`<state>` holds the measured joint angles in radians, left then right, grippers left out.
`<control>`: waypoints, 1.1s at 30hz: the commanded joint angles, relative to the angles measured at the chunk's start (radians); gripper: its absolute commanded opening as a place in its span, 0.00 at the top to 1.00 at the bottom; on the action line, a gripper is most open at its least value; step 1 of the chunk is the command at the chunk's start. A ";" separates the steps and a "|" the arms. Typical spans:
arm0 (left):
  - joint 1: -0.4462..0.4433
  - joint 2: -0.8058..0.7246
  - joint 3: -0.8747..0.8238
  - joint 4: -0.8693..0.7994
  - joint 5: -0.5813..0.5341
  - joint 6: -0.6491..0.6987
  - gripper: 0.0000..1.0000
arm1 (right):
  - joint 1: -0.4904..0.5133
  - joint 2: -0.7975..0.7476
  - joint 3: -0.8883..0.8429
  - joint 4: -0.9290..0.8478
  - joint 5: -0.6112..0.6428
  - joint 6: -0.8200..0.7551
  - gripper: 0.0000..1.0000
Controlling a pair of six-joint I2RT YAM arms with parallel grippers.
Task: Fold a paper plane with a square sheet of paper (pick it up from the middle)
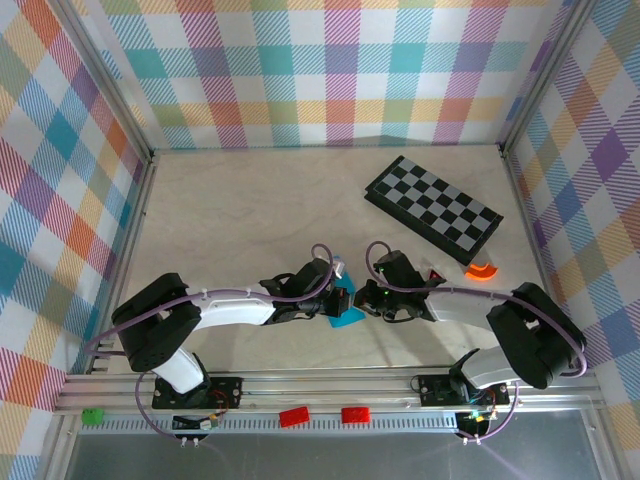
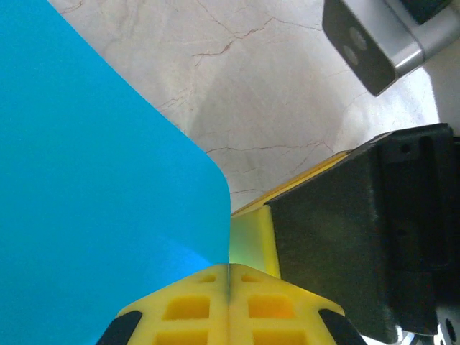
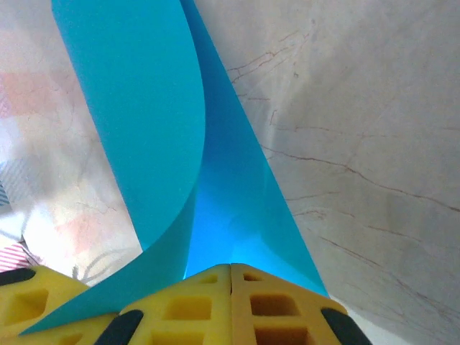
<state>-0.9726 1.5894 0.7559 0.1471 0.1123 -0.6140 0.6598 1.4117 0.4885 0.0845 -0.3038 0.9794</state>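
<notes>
1. Beige marbled table, walled in by bright plaid panels, fills the overhead view.
2. Low in the frame, just left of centre, the left gripper has its yellow fingers pressed together on the blue sheet of paper (on its wrist camera the sheet rises from the finger seam and covers the left half).
3. Just to its right, the right gripper pinches the same sheet, which curves over on itself in that wrist camera.
4. Upper right lies a checkered board, with a small orange piece below it, well apart from the paper.
</notes>
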 commanded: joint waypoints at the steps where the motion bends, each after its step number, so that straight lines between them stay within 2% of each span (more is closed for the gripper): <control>1: 0.009 0.006 -0.004 0.024 0.005 -0.005 1.00 | -0.005 0.042 -0.011 0.035 -0.026 0.031 0.95; 8: 0.019 -0.004 -0.010 0.006 0.013 0.016 1.00 | -0.005 0.098 -0.031 0.026 -0.008 0.034 0.96; 20: 0.105 0.033 -0.022 -0.008 0.183 0.096 1.00 | -0.005 0.060 -0.056 -0.025 0.012 0.009 0.96; 27: 0.109 0.051 0.002 -0.096 0.105 0.144 1.00 | -0.005 0.051 -0.051 -0.035 0.012 0.008 0.96; 33: 0.108 0.047 0.001 -0.108 0.066 0.171 1.00 | -0.005 0.050 -0.052 -0.040 0.012 0.006 0.96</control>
<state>-0.8715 1.6333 0.7357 0.0769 0.2054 -0.4782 0.6594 1.4624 0.4637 0.1280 -0.3222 1.0050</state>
